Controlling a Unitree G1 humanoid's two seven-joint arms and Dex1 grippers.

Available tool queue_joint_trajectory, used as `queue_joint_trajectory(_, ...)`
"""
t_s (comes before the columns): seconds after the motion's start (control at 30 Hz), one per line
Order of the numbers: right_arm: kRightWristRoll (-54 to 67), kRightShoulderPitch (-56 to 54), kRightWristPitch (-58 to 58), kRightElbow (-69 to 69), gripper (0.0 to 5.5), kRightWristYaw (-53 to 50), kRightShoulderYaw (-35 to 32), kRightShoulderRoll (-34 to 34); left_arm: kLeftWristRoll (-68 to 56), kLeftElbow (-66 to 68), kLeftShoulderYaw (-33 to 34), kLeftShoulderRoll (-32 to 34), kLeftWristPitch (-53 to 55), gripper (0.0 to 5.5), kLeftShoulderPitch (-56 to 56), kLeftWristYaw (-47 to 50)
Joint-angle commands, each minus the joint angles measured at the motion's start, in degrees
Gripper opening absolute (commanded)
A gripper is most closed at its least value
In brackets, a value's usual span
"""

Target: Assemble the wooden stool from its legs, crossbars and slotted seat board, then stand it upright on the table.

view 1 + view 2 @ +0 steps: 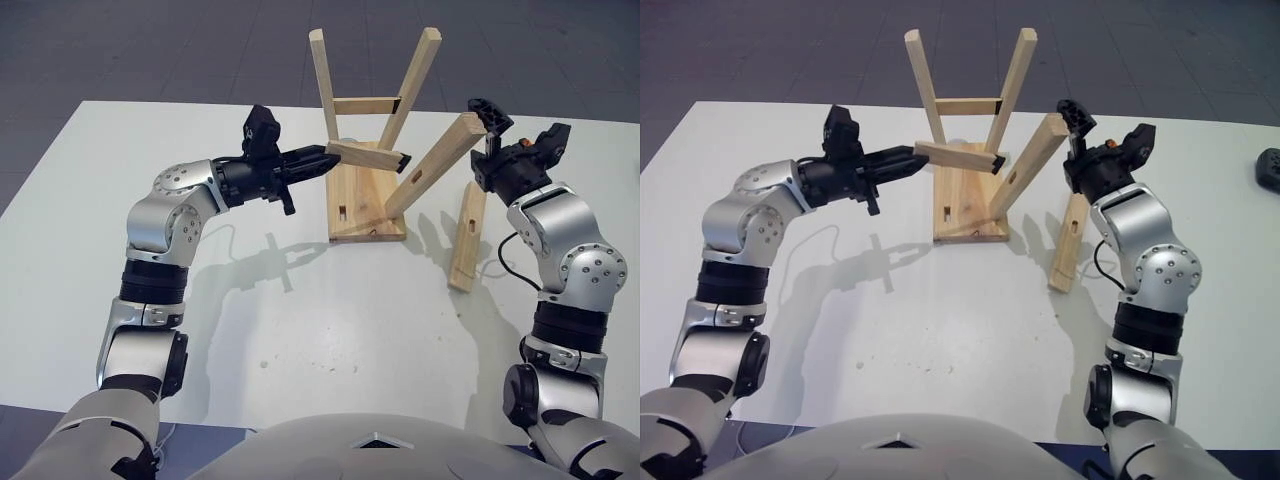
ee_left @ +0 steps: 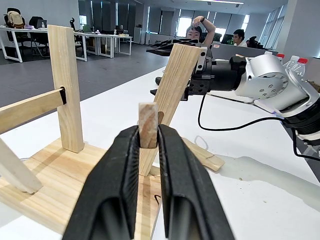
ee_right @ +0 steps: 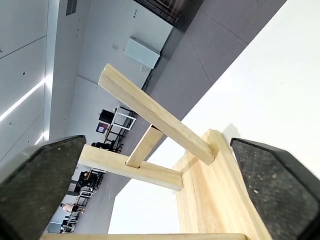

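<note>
Your left gripper [image 1: 328, 160] is clamped on a crossbar [image 1: 372, 157], holding it level high above the seat board [image 1: 352, 188]. The board lies flat near the far edge of the tabletop [image 1: 300, 310]. Your right gripper [image 1: 487, 130] is open at the top of a tilted leg [image 1: 440, 160], whose lower end is on the board. Two upright legs [image 1: 322, 80] rise from the board's far side, joined by a second crossbar [image 1: 365, 105]. A spare leg [image 1: 466, 235] lies beside the board, toward the right edge.
</note>
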Motion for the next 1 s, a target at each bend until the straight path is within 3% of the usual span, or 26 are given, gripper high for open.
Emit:
queue_joint_trajectory(0.03, 0.2, 0.0, 1.0, -0.3, 5.40, -2.2, -0.5, 2.2, 2.3, -0.1, -2.1, -0.7, -1.8, 0.43, 0.2, -0.6)
queue_joint_trajectory(0.53, 0.8, 0.9, 4.1, -1.9, 5.40, -4.0, -0.9, 4.5, 11.1, 4.6, -4.9, -4.9, -14.2, 0.43, -0.6, 1.7)
queue_joint_trajectory(1.0, 1.5, 2.2, 9.7, -1.8, 5.40, -7.0, 1.1, 3.4, 14.5, 5.5, -7.4, -6.7, -18.3, 0.43, 3.4, 2.7)
